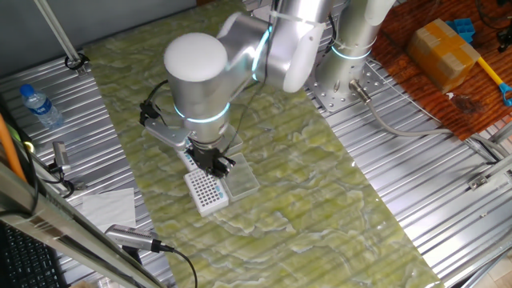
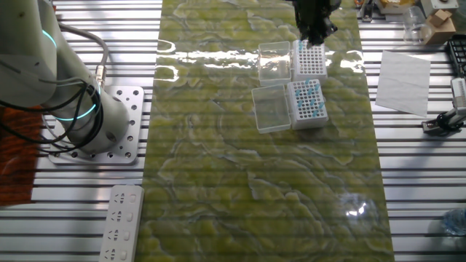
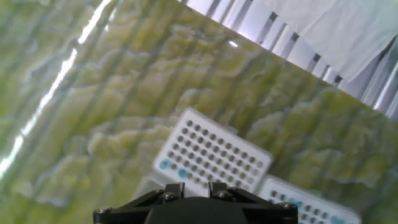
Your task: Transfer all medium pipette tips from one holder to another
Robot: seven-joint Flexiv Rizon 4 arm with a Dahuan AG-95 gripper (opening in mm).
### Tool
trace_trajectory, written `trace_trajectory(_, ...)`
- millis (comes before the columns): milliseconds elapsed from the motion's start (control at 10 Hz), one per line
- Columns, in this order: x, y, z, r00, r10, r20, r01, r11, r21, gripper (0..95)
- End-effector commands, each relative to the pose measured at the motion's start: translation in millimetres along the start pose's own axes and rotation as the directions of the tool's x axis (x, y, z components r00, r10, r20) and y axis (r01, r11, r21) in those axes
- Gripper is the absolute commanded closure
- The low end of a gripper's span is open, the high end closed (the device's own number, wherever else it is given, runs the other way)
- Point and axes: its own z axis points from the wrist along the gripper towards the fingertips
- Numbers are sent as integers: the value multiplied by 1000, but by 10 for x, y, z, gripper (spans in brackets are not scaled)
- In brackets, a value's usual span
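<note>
Gripper [image 2: 315, 33] above holder [image 2: 309, 60]; paper [image 2: 403, 82] nearby.

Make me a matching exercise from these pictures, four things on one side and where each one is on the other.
1. hand
2. water bottle
3. power strip
4. sheet of paper

A. on the metal slats by the arm's base
B. on the slats, right of the green mat
C. above the nearly empty rack
D. far left, on the slats

Pairs: 1-C, 2-D, 3-A, 4-B
</note>
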Motion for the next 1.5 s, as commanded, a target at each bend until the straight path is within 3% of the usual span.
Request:
trace_trajectory(100, 187, -243, 42, 996, -86, 1, 86, 996, -1, 760)
trace_trajectory(500, 373, -494, 230, 989, -147, 26, 146, 989, 20, 760)
trace_trajectory(1500, 331, -555, 459, 985, -158, 65, 155, 987, 52, 760)
